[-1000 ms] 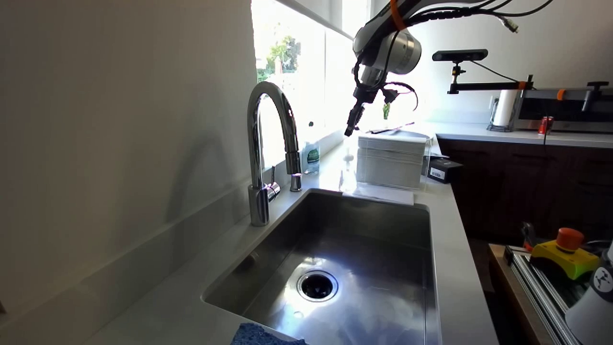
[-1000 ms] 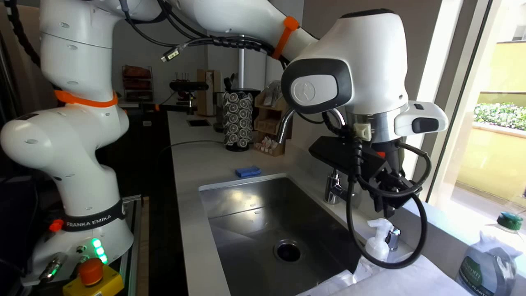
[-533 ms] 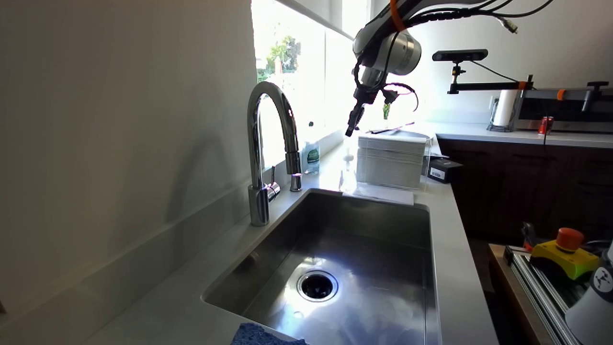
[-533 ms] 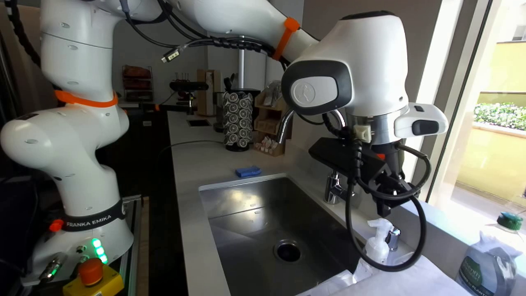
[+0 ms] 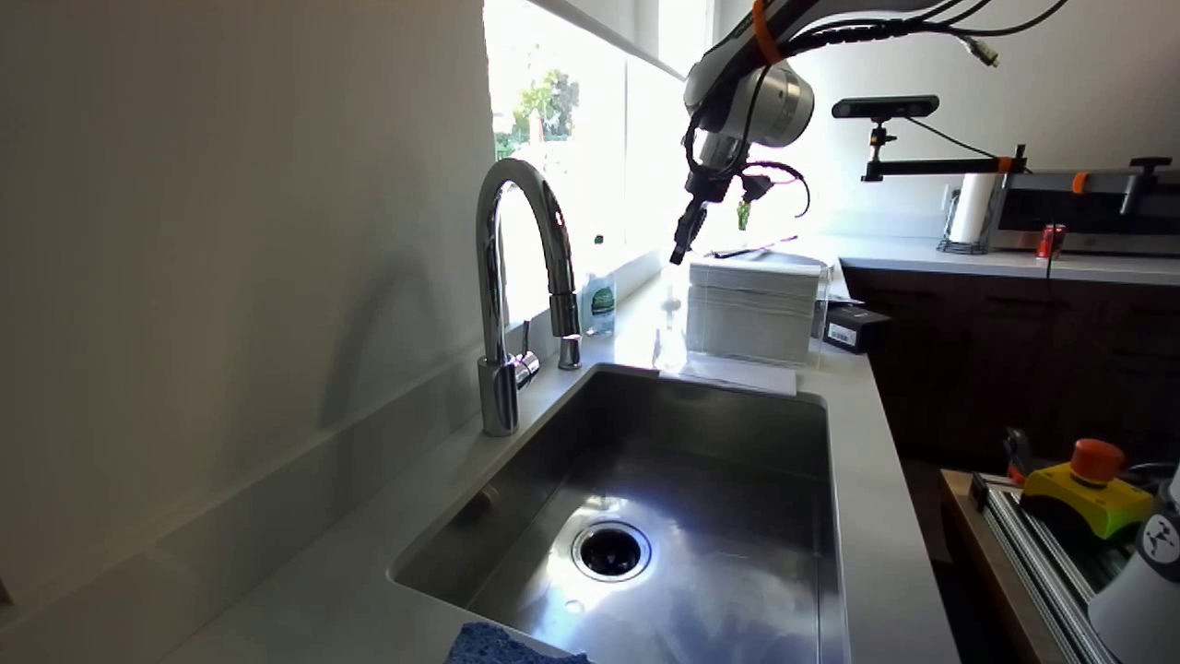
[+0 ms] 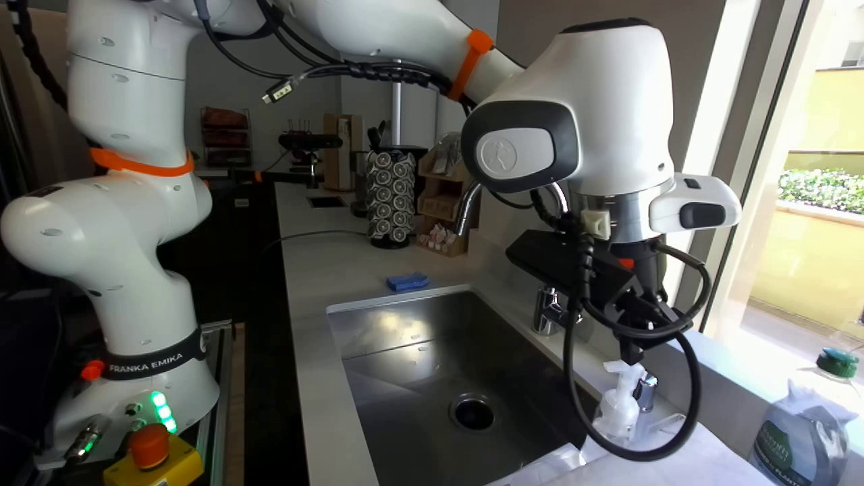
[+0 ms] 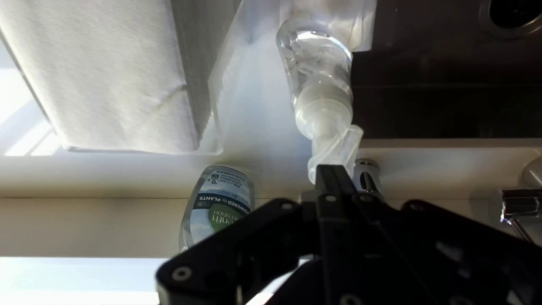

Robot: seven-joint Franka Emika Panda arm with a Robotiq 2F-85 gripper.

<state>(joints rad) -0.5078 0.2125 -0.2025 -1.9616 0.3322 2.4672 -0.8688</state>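
black pincer (image 7: 333,173), jaws pressed together, located at the spout (image 7: 338,146) of clear pump bottle (image 7: 324,106), contact unclear; pump bottle upright on pale worktop (image 5: 880,516), between steel sink (image 5: 710,415) and stack of white paper (image 7: 106,76); labelled bottle (image 6: 800,442) with green cap (image 6: 837,362) nearby

Seen by the wrist camera, the pump bottle (image 7: 318,80) blocks twelve o'clock from the hand (image 7: 334,171); its nozzle (image 7: 338,150) lies right at the tips, contact unclear. A paper stack (image 7: 114,80) walls off ten o'clock, though a lane of bench (image 7: 262,63) runs between stack and bottle, toward eleven. The labelled bottle (image 7: 222,203) stands in the way between eight and nine. At three a chrome fitting (image 7: 367,176) crowds close, with the faucet (image 7: 521,203) farther out. Room opens at two, over the sink (image 7: 444,110). In an exterior view, a black cable loop (image 6: 649,456) hangs at six o'clock below the hand, passing in front of the pump bottle's lower part.
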